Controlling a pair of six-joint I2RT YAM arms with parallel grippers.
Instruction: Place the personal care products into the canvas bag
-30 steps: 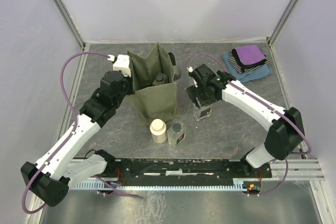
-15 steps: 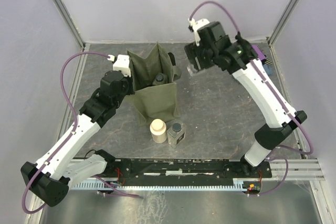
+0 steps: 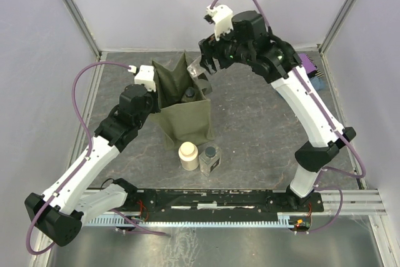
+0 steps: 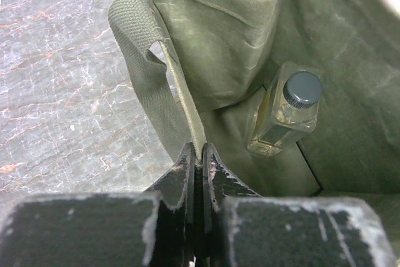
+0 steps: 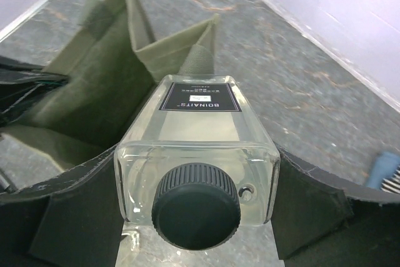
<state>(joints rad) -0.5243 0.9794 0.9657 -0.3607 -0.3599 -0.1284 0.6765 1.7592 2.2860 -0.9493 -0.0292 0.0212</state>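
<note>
Grey, marble-veined stone makes up the worktop (image 3: pixel 262 136), which is enclosed on three sides by pale walls (image 3: pixel 206 4), with aluminium posts at the rear corners and a slotted rail (image 3: pixel 219 217) along the near edge.

The olive-green canvas bag (image 3: pixel 187 120) is stood upright left of centre with its mouth open. Its left rim is pinched between the left fingers (image 4: pixel 178 182), which are closed tight on the fabric, and a webbing handle (image 4: pixel 140 60) is looped just beside them. One clear squarish bottle (image 4: pixel 284 114) with a dark ribbed cap is seen leaning inside the bag against a side wall.

A second bottle (image 5: pixel 197 154), black-capped and carrying a dark label, is gripped across its shoulders by the right fingers (image 5: pixel 309 204), which are set wide around the glass. It is held in the air above the bag's rear right corner.

On the worktop just in front of the bag, the cream jar (image 3: pixel 188 156) and a third bottle (image 3: pixel 210 159) are stood side by side, very close together. Folded cloths (image 3: pixel 307 62) are largely hidden behind the right arm at the rear right.

Bare worktop is seen to the right of the bag and across the front right. The left side is taken up by the left arm, which is reached in to the bag's rim.
</note>
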